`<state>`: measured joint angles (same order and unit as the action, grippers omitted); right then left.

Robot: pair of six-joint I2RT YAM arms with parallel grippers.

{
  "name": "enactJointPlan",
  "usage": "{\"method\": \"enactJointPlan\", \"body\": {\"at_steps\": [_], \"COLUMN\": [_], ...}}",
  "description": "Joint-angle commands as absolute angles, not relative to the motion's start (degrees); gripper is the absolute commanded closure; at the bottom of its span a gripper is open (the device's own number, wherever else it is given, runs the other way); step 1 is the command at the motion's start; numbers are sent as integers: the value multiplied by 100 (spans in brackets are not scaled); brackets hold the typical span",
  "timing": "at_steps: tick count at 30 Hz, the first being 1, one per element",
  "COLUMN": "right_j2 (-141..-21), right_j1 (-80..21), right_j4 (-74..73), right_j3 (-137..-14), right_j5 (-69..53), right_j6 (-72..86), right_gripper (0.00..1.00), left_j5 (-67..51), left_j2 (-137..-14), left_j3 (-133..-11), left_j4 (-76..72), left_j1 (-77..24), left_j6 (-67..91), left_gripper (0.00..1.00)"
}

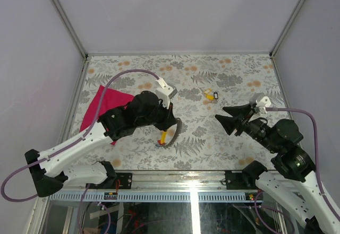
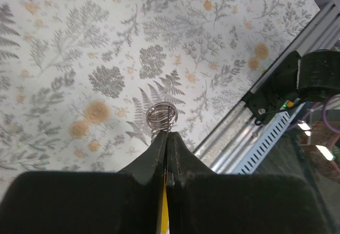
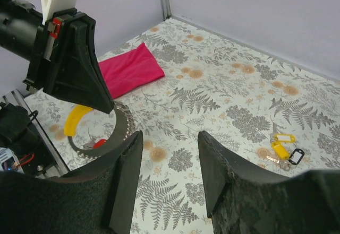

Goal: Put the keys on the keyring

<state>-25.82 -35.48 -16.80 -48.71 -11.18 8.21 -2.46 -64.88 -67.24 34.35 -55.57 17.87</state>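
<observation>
My left gripper (image 1: 171,123) (image 2: 167,133) is shut on the keyring (image 2: 161,115), a grey coiled ring that sticks out past its fingertips. In the right wrist view the keyring (image 3: 123,130) curves down from that gripper's tip, clear of the table. A yellow key tag (image 3: 77,120) and a red one (image 3: 99,143) sit at the ring. A strip of yellow shows between the shut jaws. More keys (image 1: 211,94) (image 3: 281,147), with yellow and black heads, lie loose on the table at the back. My right gripper (image 1: 219,113) (image 3: 170,134) hovers open and empty to the right of the ring.
A red cloth (image 1: 103,106) (image 3: 130,72) lies at the left of the flowered table top (image 1: 223,75). Grey walls (image 1: 175,11) close in the back and sides. The metal rail (image 2: 249,133) at the near edge runs on the near side of the left gripper.
</observation>
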Motion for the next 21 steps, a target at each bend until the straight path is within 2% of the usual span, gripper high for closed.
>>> {"method": "enactJointPlan", "body": {"at_steps": [1, 5, 9, 19, 21], "right_j2": [-2283, -2110, -2306, -2986, -3062], "right_j1": [-3560, -3560, -3560, -3568, -3568], "right_j4": [-804, -368, -434, -89, -29], "right_j3": [-4460, -4133, -4243, -4365, -4381], "right_j5": [-1032, -1060, -1586, -3099, -3257], "right_j6": [549, 405, 144, -392, -561], "right_gripper": [48, 48, 46, 44, 44], "left_j5": [-854, -1120, -1481, -3174, -3136], "left_j2": [-6468, -6319, -5887, -5140, -5224], "left_j3": [-6491, -6043, -5679, -5683, -5750], "left_j4": [3368, 2885, 2215, 1685, 1744], "left_j1": [-5498, -5498, -5500, -5423, -5314], "left_j6": [2616, 2762, 2364, 36, -179], "left_gripper": [100, 100, 100, 100, 100]}}
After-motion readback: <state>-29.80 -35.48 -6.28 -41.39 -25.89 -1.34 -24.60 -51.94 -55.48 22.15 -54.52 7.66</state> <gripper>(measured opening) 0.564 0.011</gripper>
